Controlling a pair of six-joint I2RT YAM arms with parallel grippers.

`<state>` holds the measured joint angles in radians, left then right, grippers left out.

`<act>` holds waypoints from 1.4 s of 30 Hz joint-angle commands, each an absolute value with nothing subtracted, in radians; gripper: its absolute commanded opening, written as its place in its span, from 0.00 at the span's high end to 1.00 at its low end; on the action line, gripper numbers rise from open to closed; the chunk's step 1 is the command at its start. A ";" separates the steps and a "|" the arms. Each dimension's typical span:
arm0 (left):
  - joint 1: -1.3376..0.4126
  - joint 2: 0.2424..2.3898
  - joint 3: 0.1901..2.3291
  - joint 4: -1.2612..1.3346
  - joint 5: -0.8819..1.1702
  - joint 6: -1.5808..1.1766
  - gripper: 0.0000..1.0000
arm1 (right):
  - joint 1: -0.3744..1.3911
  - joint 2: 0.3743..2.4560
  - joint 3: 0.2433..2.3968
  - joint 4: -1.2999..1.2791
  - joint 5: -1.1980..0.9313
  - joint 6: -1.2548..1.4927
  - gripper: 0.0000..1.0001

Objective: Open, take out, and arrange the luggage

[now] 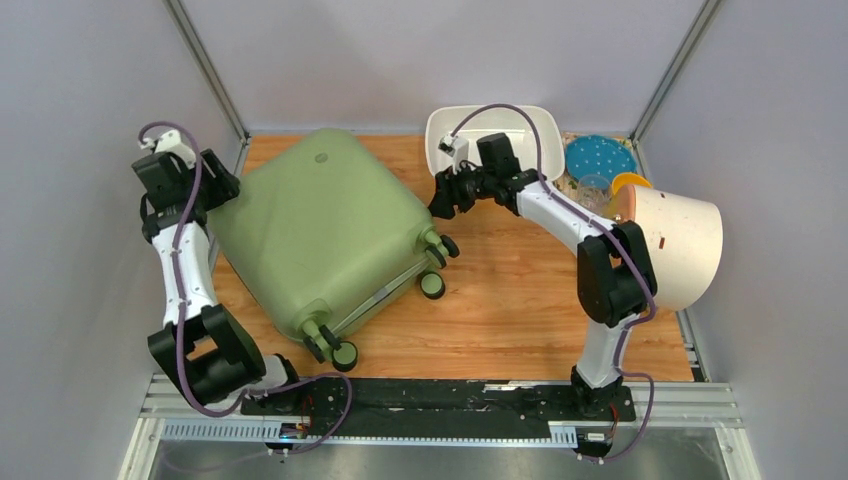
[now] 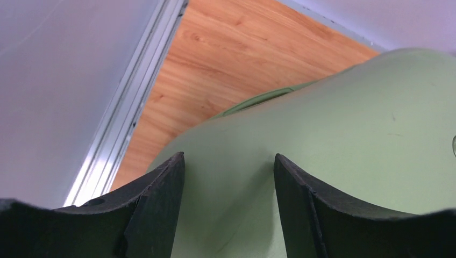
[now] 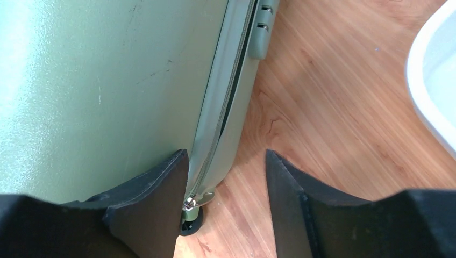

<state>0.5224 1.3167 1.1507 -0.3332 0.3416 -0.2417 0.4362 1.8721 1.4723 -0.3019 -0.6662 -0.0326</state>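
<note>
The sage-green luggage (image 1: 320,220) lies closed and flat on the wooden table, its wheels (image 1: 432,285) toward the near right. My left gripper (image 1: 217,190) is open at the luggage's far-left corner; in the left wrist view the green shell (image 2: 349,140) fills the space between the fingers, and I cannot tell whether they touch it. My right gripper (image 1: 447,200) is open beside the luggage's right edge (image 3: 107,80). A metal zipper pull (image 3: 189,203) shows in the right wrist view, above a wheel (image 3: 191,224). The zipper (image 3: 226,102) is open.
A white tub (image 1: 495,135) stands at the back and shows at the right of the right wrist view (image 3: 435,80). A teal plate (image 1: 600,157), a clear cup (image 1: 595,190) and a cream cylinder with an orange end (image 1: 680,240) crowd the right. Grey walls enclose the table.
</note>
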 commanded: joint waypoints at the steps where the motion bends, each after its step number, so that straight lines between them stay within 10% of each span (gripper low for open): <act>1: 0.355 1.413 1.201 -0.660 0.465 -0.068 0.32 | 0.482 1.787 1.416 -0.269 -0.730 -0.035 0.41; 11: 0.321 1.399 1.486 -1.015 0.516 0.190 0.21 | 0.640 1.724 1.331 -0.216 -0.701 -0.008 0.41; 17: 0.572 1.106 1.031 -0.858 0.511 -0.024 0.21 | 0.632 1.694 1.305 -0.224 -0.635 -0.029 0.41; 26: 0.862 1.202 0.940 -0.902 0.421 -0.146 0.27 | 0.542 1.697 1.338 -0.353 -0.604 -0.043 0.40; 42: 0.483 1.535 1.077 -0.482 0.592 -0.462 0.29 | 0.488 1.756 1.399 -0.423 -0.655 -0.086 0.40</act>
<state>0.5476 1.3239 1.0798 -0.3023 0.4965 -0.3721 0.4904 1.7363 1.3262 -0.4320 -0.6346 -0.0753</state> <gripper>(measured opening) 0.717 0.601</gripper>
